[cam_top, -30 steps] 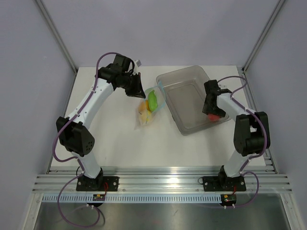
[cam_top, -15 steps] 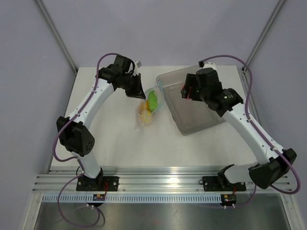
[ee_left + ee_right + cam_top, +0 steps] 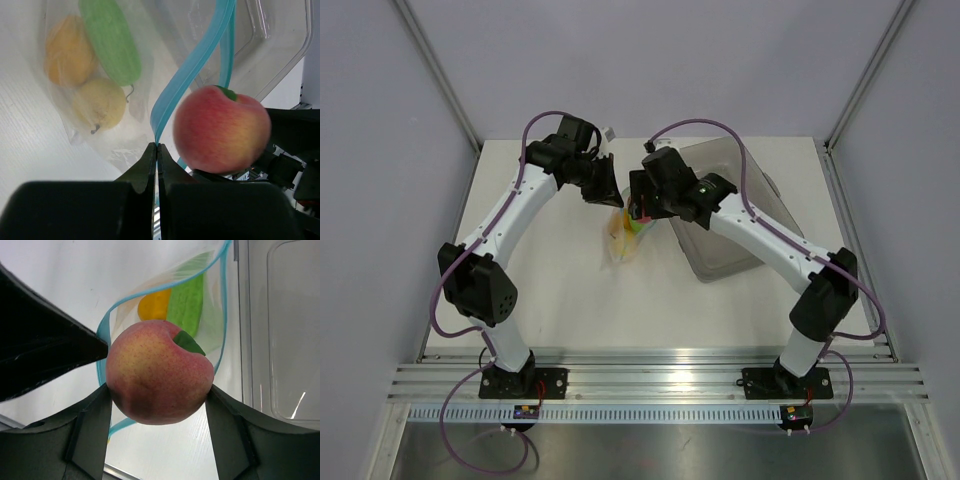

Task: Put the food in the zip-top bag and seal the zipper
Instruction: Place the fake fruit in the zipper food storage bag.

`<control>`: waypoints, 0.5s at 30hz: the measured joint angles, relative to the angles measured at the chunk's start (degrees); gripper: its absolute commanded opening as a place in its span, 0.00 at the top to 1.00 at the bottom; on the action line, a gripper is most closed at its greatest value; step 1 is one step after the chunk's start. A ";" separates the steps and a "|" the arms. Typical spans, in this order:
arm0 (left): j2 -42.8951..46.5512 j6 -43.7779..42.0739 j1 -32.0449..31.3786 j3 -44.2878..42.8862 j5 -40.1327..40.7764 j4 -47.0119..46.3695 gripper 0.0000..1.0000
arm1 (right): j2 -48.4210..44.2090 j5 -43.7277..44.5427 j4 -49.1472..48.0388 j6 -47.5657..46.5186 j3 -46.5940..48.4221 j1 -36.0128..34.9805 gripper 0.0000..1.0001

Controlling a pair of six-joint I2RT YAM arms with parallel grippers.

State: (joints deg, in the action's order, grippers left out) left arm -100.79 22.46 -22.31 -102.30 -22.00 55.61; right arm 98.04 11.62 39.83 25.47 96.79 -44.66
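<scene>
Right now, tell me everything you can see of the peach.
The peach is a round toy fruit, red-pink blending to yellow, finely speckled, matte, with a small green leaf on top. The right gripper clamps it on two opposite sides. It hangs at the bag's open mouth, not yet inside. Whether it touches the blue zipper cannot be told.
</scene>
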 measured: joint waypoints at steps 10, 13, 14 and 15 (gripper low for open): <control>0.02 -0.09 0.00 0.46 0.02 0.04 1.00 | 5.97 -0.13 0.17 -0.09 3.61 -0.13 0.03; 0.02 -0.09 0.00 0.48 0.02 0.02 1.00 | 5.35 0.81 0.26 -0.22 3.58 -0.13 0.10; 0.02 -0.09 0.00 0.48 0.02 0.02 1.00 | 5.09 1.16 0.26 -0.26 3.58 -0.13 0.16; 0.02 -0.11 0.00 0.48 0.02 0.04 1.00 | 4.70 1.57 0.28 -0.42 3.58 -0.13 0.20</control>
State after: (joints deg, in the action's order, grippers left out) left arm -100.77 22.35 -22.31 -101.82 -21.98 55.66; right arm 102.74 13.19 40.12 25.06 100.38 -44.80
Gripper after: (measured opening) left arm 0.005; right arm 0.867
